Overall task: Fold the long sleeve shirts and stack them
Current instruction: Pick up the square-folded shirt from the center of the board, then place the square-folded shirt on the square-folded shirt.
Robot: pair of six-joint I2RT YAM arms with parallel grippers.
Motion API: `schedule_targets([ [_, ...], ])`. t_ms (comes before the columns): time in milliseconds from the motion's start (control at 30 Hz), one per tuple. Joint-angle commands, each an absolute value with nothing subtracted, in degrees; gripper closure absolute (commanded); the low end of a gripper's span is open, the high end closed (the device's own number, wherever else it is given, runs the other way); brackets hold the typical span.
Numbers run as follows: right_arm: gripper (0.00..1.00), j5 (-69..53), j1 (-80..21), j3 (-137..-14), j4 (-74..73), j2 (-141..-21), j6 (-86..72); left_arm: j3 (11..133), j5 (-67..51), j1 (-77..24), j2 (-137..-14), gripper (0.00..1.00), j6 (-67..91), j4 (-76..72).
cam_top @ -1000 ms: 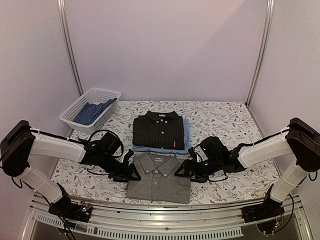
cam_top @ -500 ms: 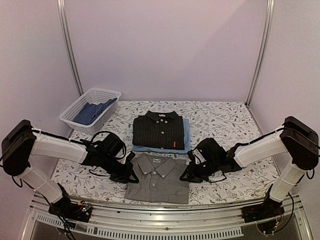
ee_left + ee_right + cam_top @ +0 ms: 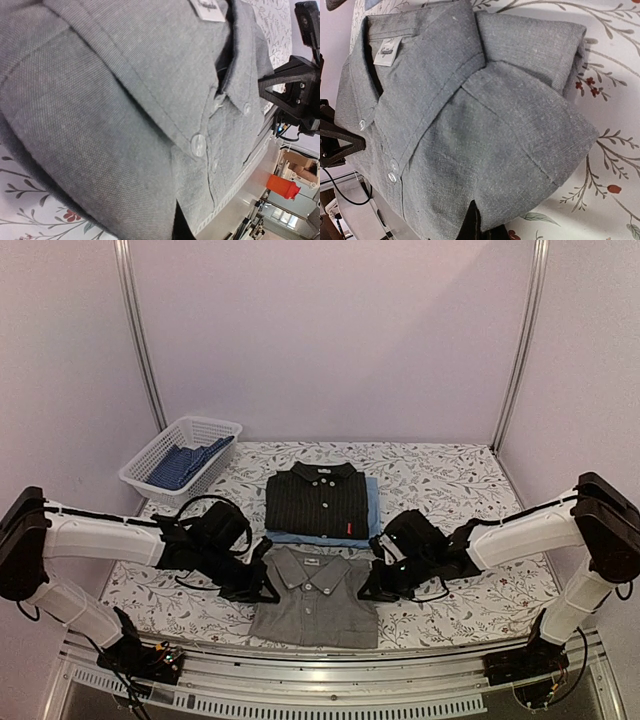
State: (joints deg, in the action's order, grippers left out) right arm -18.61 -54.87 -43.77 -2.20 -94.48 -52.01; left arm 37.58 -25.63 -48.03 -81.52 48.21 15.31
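Grey shirt [image 3: 315, 598] lies folded, collar & buttons up, near-centre on the worktop [image 3: 450, 480], just in front of the stack. Left tool [image 3: 265, 587] is at its left edge and right tool [image 3: 370, 587] at its right edge, both low to the cloth. Each tool is pinched closed on a side edge of the grey shirt, w/ next to no gap btwn fingers. Gripping both sides at once makes sense. A folded bundle carried by 2 edges keeps its shape, whereas 1 grip would let it sag open. Prob. next step: lift & carry to the stack.

The stack sits further back: black shirt [image 3: 318, 502] on top of light blue shirt [image 3: 374, 510], collar away from the arms, mid-worktop where both arms reach. Basket [image 3: 150, 448] at far left holds blue cloth [image 3: 185, 462], out of the folding area.

Hard to see:
- Left wrist view is mostly grey fabric. Only a dark sliver shows at the bottom edge, so the bite itself isn't visible there.
- Right wrist view shows one dark fingertip over the shirt's edge; the other finger is hidden.
- No. of layers each tool has caught: can't tell.
- Light blue shirt shows only as a strip.
- Basket cloth is too bunched to id.
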Motion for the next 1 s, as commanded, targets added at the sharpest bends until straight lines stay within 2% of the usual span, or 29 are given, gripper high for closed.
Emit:
schedule_targets([
  [0,1.00,-17.0,-56.0,-46.8,-5.1,-90.5,-50.7,40.2,-24.7,-49.5,-77.6,1.00,48.4,17.0],
  [533,1.00,-11.7,-57.1,-55.6,-15.7,-84.2,-48.6,49.8,-21.6,-50.1,-71.5,1.00,45.6,26.6],
  [967,1.00,-10.0,-51.1,-72.6,-22.1,-88.7,-39.3,65.7,-19.0,-44.1,-77.4,1.00,36.8,33.0],
])
